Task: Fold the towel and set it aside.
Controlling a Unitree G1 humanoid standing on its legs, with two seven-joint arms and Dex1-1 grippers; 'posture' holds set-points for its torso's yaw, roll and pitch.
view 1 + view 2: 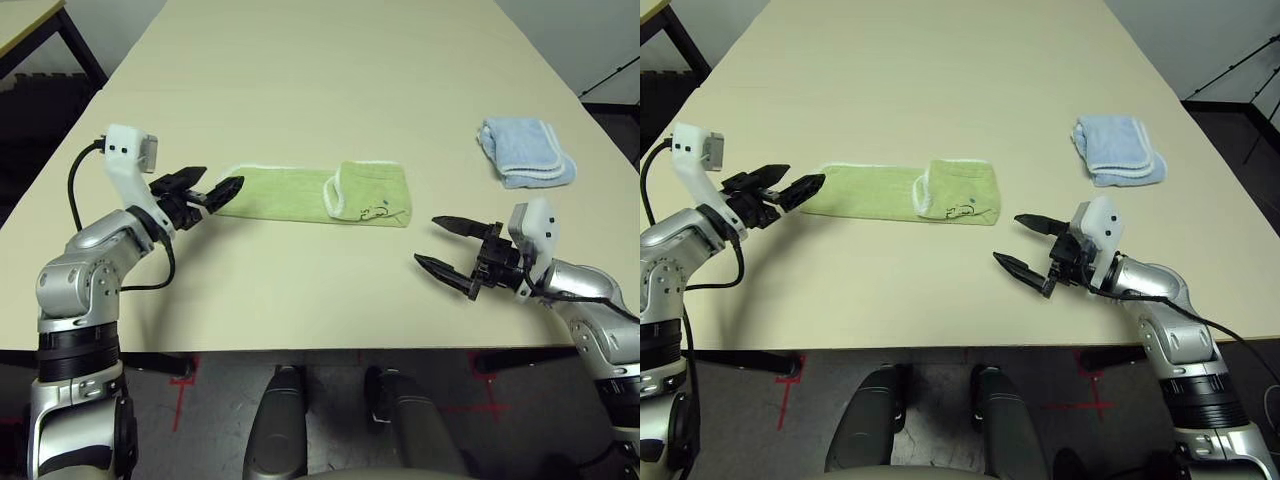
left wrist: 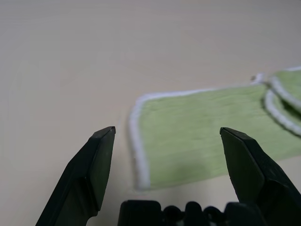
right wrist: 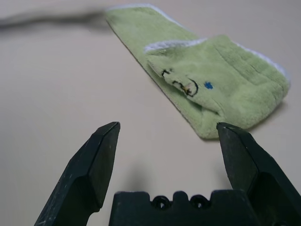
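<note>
The light green towel [image 1: 312, 193] lies flat on the table as a long strip, its right end folded back over itself, with the black mark [image 1: 378, 212] on that flap. My left gripper [image 1: 207, 187] is open at the towel's left end, its fingertips well above the table. My right gripper [image 1: 437, 243] is open a short way to the right of the folded end, nothing between its fingers. In the right wrist view the towel [image 3: 211, 89] lies ahead of the fingers.
A smaller pale blue folded towel [image 1: 525, 152] sits at the back right of the beige table [image 1: 330, 80]. The table's front edge runs well below both grippers in the eye views. A dark-legged second table [image 1: 30, 25] stands at the far left.
</note>
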